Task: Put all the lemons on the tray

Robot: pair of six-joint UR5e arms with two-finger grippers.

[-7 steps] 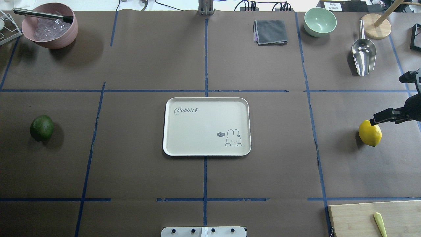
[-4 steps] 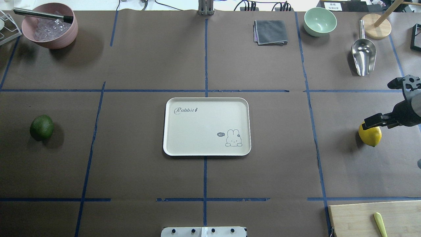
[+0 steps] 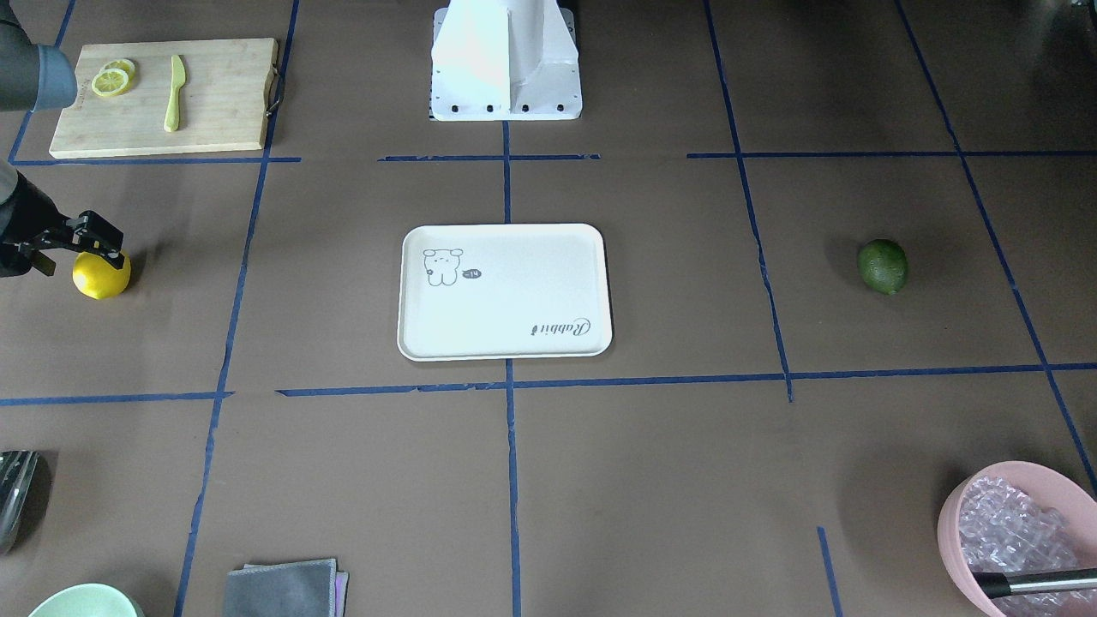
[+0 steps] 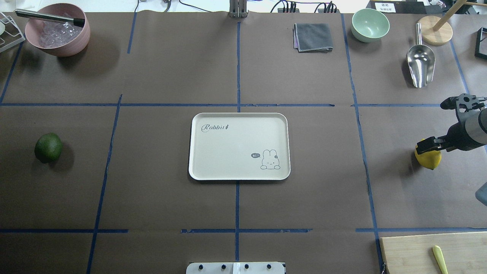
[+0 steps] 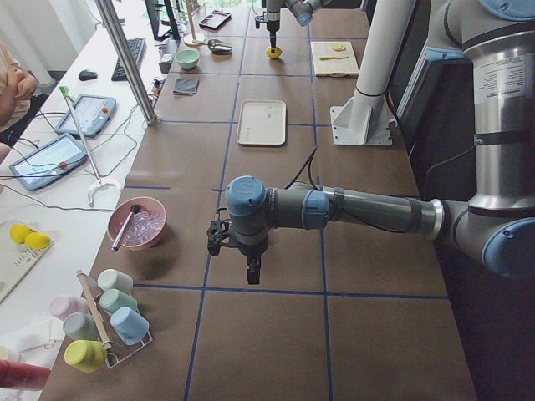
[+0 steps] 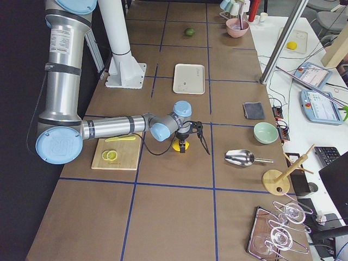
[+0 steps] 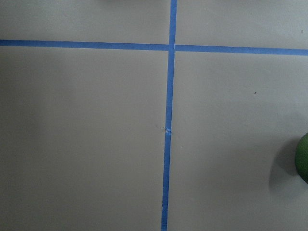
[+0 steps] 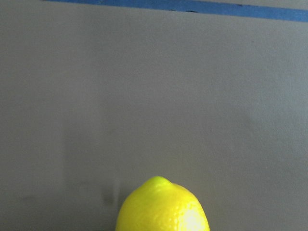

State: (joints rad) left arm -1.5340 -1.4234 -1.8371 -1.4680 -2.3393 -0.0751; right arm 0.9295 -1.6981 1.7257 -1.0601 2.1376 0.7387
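The yellow lemon lies at the table's right side and fills the bottom of the right wrist view. My right gripper is open just above it. One finger reaches over the lemon's top; the other stands farther back, clear of it. The dark green lemon lies alone at the far left, and its edge shows in the left wrist view. The off-white rabbit tray sits bare at the centre. My left gripper shows only in the exterior left view, hanging open.
A wooden cutting board with a knife and lemon slices lies at the near right. A pink bowl stands at the back left. A grey cloth, green bowl, metal scoop and wooden stand line the back right.
My right gripper has moved inward from the table's right edge and lower, so its near finger now covers the yellow lemon's top. The lemons and tray have not moved.
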